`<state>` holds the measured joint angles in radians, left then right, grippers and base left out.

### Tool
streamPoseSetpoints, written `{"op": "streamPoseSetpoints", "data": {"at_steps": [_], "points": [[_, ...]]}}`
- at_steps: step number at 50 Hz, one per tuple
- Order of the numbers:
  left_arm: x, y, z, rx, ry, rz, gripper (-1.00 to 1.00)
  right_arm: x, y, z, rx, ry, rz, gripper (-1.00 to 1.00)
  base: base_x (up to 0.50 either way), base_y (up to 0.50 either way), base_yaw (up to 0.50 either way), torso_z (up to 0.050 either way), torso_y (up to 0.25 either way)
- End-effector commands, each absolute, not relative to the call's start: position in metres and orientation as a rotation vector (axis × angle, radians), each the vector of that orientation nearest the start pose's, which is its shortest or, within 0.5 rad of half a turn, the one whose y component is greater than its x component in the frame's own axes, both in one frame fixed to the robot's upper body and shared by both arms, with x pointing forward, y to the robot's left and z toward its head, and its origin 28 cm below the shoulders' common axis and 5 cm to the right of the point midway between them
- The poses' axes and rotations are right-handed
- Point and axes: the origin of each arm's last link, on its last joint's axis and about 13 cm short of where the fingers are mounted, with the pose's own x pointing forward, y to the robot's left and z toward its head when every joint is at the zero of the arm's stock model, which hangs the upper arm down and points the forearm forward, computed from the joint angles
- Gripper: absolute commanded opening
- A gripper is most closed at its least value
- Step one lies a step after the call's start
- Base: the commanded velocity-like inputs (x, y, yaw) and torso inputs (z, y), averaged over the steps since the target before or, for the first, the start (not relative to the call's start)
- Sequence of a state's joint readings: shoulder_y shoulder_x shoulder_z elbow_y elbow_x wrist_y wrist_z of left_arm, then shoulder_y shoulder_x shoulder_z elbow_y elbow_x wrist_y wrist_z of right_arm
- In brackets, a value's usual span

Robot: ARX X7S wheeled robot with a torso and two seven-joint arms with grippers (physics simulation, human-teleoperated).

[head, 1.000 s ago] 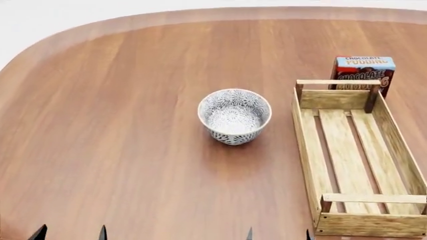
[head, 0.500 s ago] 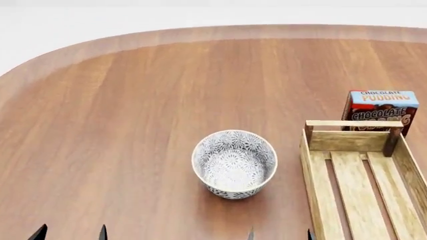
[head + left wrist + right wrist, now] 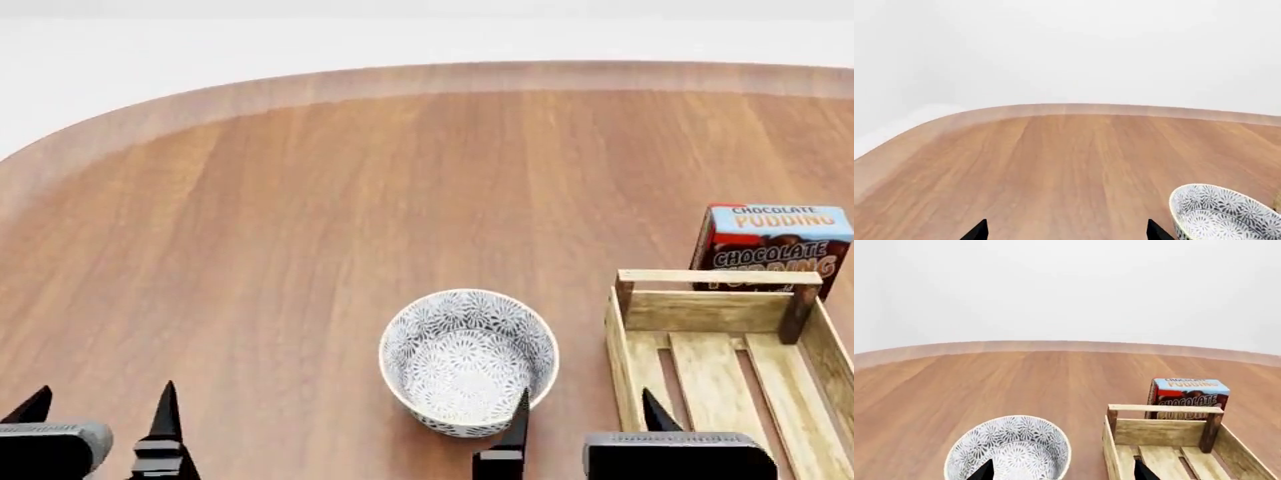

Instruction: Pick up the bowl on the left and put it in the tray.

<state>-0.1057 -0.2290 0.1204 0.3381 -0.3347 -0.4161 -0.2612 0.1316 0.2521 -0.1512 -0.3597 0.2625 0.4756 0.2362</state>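
The bowl (image 3: 467, 360), white with a dense grey-blue floral pattern, stands upright on the wooden table just left of the tray (image 3: 638, 345), a light-wood slatted crate. My right gripper (image 3: 581, 418) is open at the view's bottom edge, one fingertip over the bowl's near right rim, the other over the tray's left wall. In the right wrist view the bowl (image 3: 1011, 450) and the tray (image 3: 1157, 432) lie ahead of the right gripper (image 3: 1062, 471). My left gripper (image 3: 96, 412) is open and empty, well left of the bowl. The left wrist view catches the bowl (image 3: 1224, 214) beside the left gripper (image 3: 1066, 231).
A chocolate pudding box (image 3: 771, 245) stands upright right behind the tray's far end rail. The table's curved far edge (image 3: 400, 72) runs across the back, with a white background beyond it.
The head view has shifted, so the bowl, tray and box sit lower in the frame. Both grippers have come further up into view, the right one reaching the bowl's near rim.
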Motion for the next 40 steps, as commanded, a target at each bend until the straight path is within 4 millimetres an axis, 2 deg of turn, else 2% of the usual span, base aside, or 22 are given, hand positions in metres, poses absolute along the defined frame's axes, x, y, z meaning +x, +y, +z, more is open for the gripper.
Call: {"op": "streamPoseSetpoints", "data": {"at_steps": [1, 7, 9, 15, 30, 40], "points": [[0.215, 0.219, 0.141, -0.08, 0.04, -0.041, 1.0, 0.218, -0.117, 0.155, -0.094, 0.029, 0.056, 1.0, 0.0, 0.0, 0.0, 0.0, 0.0], [0.215, 0.219, 0.17, -0.101, 0.042, -0.066, 1.0, 0.22, -0.12, 0.186, -0.093, 0.005, 0.08, 1.0, 0.0, 0.0, 0.0, 0.0, 0.0], [0.216, 0.22, 0.18, -0.122, -0.014, -0.104, 1.0, 0.224, -0.121, 0.195, -0.117, -0.038, 0.054, 1.0, 0.0, 0.0, 0.0, 0.0, 0.0], [0.214, 0.223, 0.196, -0.169, -0.051, -0.155, 1.0, 0.228, -0.124, 0.207, -0.13, -0.056, 0.04, 1.0, 0.0, 0.0, 0.0, 0.035, 0.0], [0.217, 0.225, 0.201, -0.169, -0.029, -0.15, 1.0, 0.227, -0.127, 0.225, -0.139, -0.075, 0.041, 1.0, 0.0, 0.0, 0.0, 0.05, 0.0], [0.222, 0.227, 0.196, -0.192, -0.004, -0.13, 1.0, 0.233, -0.127, 0.223, -0.153, -0.065, 0.033, 1.0, 0.0, 0.0, 0.0, 0.05, 0.0]]}}
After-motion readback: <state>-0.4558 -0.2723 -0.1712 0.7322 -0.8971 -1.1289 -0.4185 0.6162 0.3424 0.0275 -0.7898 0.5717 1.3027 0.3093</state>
